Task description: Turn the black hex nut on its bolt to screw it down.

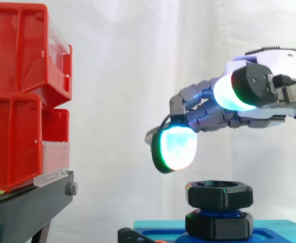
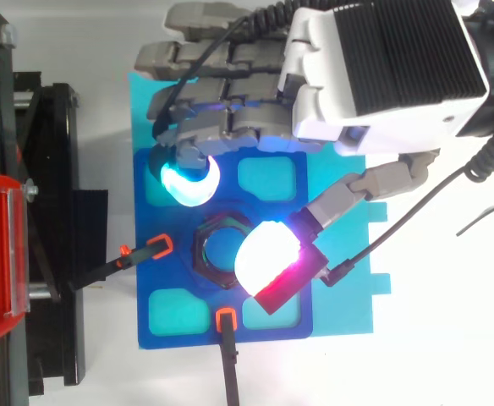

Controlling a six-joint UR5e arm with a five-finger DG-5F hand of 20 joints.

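While your hand hovers open mid-frame, settle its pads on opposite flats of the black hex nut below.

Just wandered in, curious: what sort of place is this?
Probably a robotics lab bench: a robot hand hovers above a black hex nut on a blue fixture, with red bins on a black stand and a white curtain behind.

- The grey robot hand comes in from the right with its fingers loosely extended and holding nothing.
- The black plastic hex nut sits just below its lowest cyan-glowing fingertip pad, not touching it.
- Stacked red plastic bins stand well to the hand's left.
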